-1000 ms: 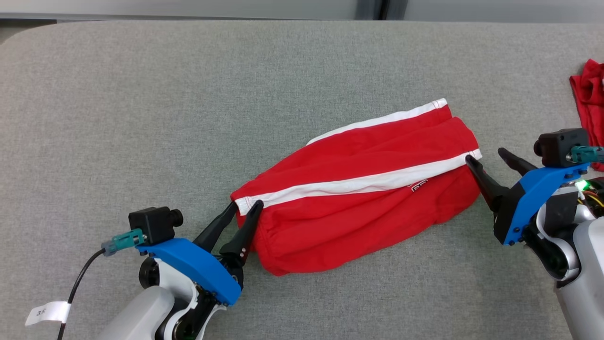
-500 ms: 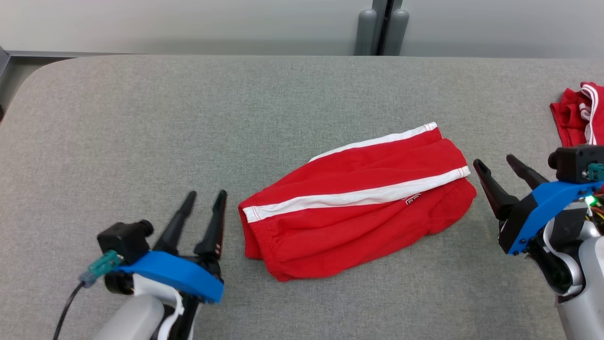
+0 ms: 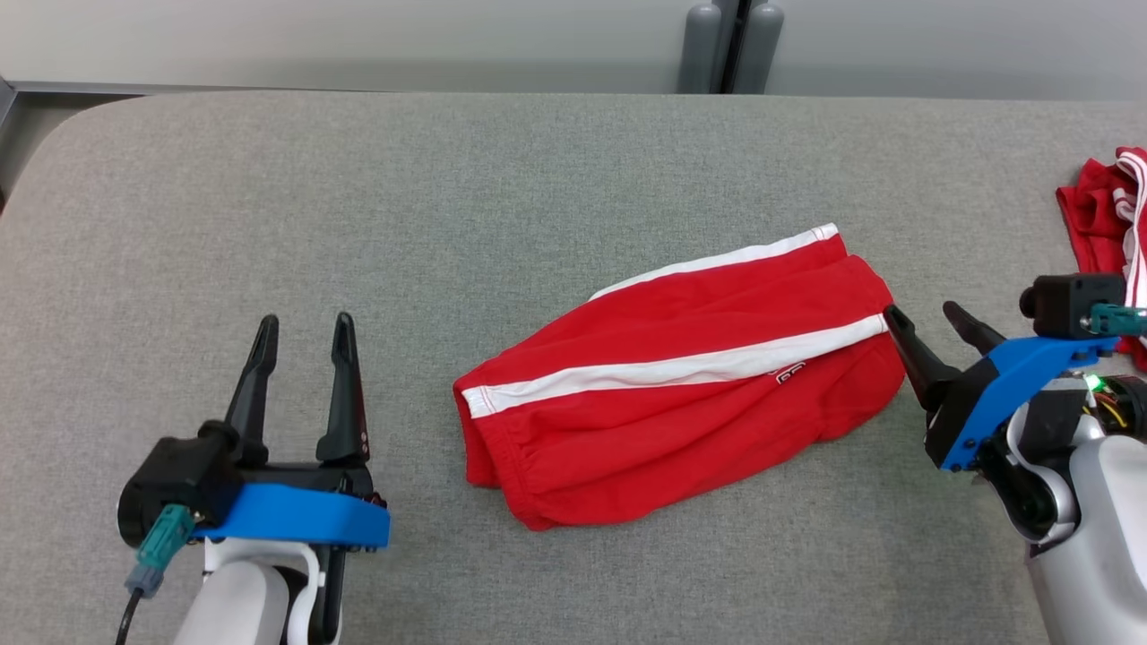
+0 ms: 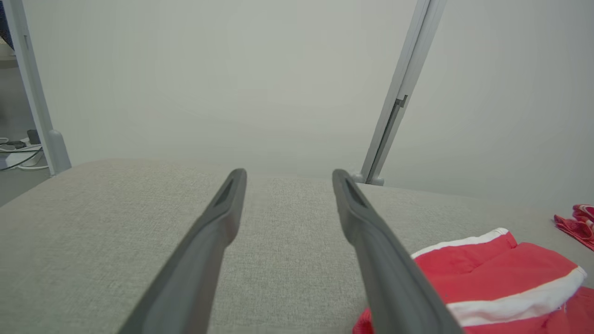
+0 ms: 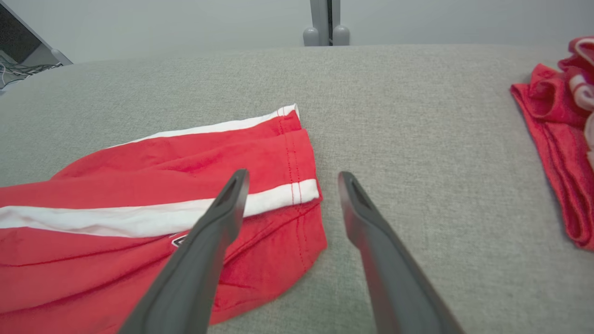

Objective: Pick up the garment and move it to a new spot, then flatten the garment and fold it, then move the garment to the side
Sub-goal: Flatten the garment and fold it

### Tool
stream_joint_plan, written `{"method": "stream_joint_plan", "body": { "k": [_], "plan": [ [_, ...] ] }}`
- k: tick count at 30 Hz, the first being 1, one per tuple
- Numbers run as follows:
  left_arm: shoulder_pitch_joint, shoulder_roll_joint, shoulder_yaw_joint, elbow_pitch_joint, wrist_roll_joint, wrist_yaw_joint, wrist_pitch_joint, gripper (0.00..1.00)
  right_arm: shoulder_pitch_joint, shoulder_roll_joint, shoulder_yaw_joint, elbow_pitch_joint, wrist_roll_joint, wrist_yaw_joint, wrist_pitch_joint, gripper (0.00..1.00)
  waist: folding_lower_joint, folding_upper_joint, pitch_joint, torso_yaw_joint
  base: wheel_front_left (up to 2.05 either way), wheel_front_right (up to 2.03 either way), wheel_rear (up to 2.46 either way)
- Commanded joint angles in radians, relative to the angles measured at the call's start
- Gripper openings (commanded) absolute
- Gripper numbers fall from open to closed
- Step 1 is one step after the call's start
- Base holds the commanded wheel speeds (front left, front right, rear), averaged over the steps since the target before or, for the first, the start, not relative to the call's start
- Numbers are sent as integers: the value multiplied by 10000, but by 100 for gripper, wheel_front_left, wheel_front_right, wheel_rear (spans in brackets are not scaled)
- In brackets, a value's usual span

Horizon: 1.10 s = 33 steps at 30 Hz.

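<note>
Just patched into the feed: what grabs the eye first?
Folded red fabric shorts with white stripes lie centred on the grey cloth-covered table. The dark two-fingered left hand stands open, clear of their left end; the right hand is open at their right end. A bunched red-and-white garment sits at the table's right edge.

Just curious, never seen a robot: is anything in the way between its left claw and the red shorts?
Nothing visible. Grey table cover lies between the open left gripper and the red shorts. The right gripper is at their other end; a second red garment lies far right, out of the way.
</note>
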Motion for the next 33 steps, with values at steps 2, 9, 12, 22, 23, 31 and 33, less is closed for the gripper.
{"method": "stream_joint_plan", "body": {
  "k": [2, 9, 12, 22, 23, 31, 33],
  "plan": [
    [209, -224, 355, 137, 314, -286, -35, 100, -342, 109, -45, 356, -75, 1, -13, 100, 0, 1, 61, 35, 0, 0, 0],
    [418, -769, 1060, 364, 1056, -903, -35, 100, -1290, 463, -473, 1848, -113, 1, -276, 100, 0, 1, 266, 317, 0, 0, 0],
    [383, -907, 1163, 406, 1237, -1069, -36, 100, -1651, 468, -760, 2627, -349, 1, -400, 100, 0, 1, 355, 483, 0, 0, 0],
    [271, -1129, 1315, 544, 1521, -1291, -36, 100, -2243, 771, -1133, 4549, -940, 1, -219, 100, 0, 1, 433, 880, 0, 0, 0],
    [277, -1134, 1327, 563, 1524, -1303, -36, 100, -2259, 802, -1124, 4659, -955, 1, -239, 100, 0, 1, 424, 895, 0, 0, 0],
    [298, -1151, 1256, 619, 1628, -1334, -37, 100, -2368, 808, -1064, 5230, -965, 1, -236, 0, 0, 1, 362, 917, 0, 0, 0],
    [280, -1108, 1220, 629, 1604, -1336, -37, 100, -2445, 767, -1077, 5256, -907, 0, -313, 0, 0, 1, 359, 893, 0, 0, 0]
  ]
}}
